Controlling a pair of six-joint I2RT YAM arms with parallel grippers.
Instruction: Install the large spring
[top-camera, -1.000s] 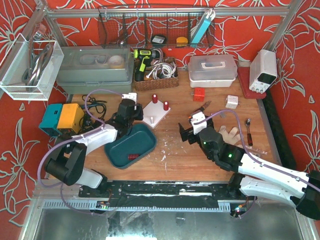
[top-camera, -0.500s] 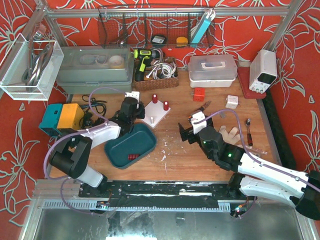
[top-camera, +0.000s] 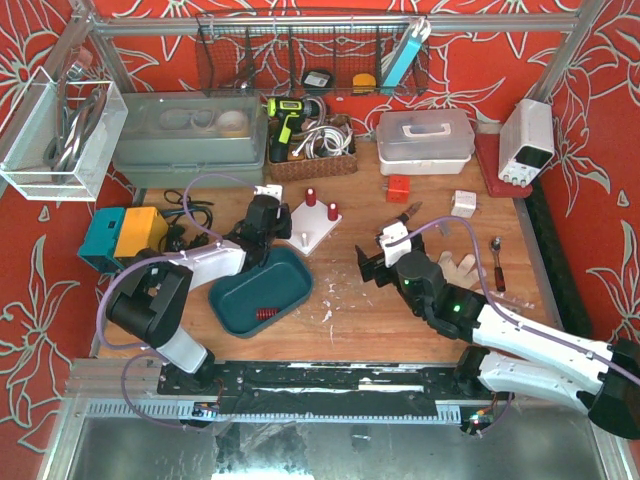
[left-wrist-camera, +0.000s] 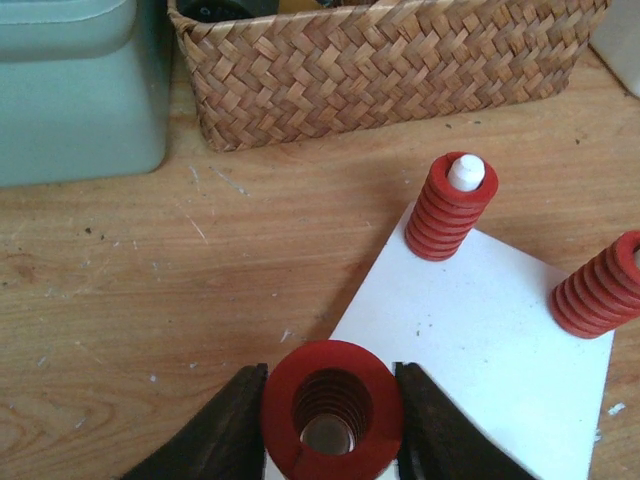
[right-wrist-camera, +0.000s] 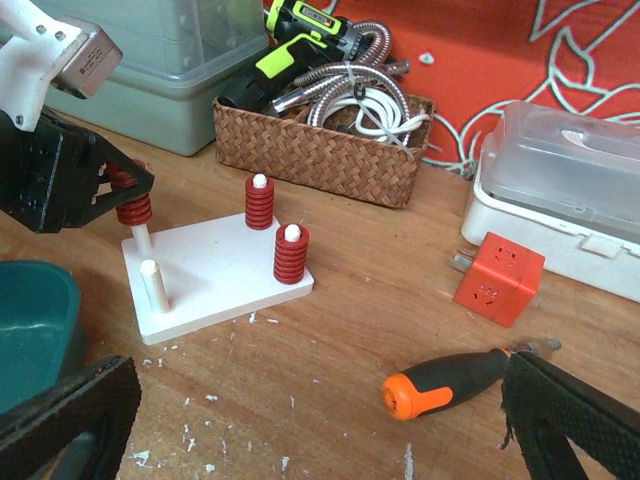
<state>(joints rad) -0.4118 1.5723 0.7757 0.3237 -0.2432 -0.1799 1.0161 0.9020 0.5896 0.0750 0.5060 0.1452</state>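
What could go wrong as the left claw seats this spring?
The large spring, gripped in the left claw, sits only at the top of the peg; released now, it may cock and jam. Pushing down off-axis could shift the white board, and nothing visible clamps it.

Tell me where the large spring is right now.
The large spring sits bottom centre of the left wrist view, gripped by the left gripper over the white board, near two other red springs on pegs.

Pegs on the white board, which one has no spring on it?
The bare peg at the board's near-left corner in the right wrist view. Two others carry seated springs, and the left gripper holds a spring atop the fourth.
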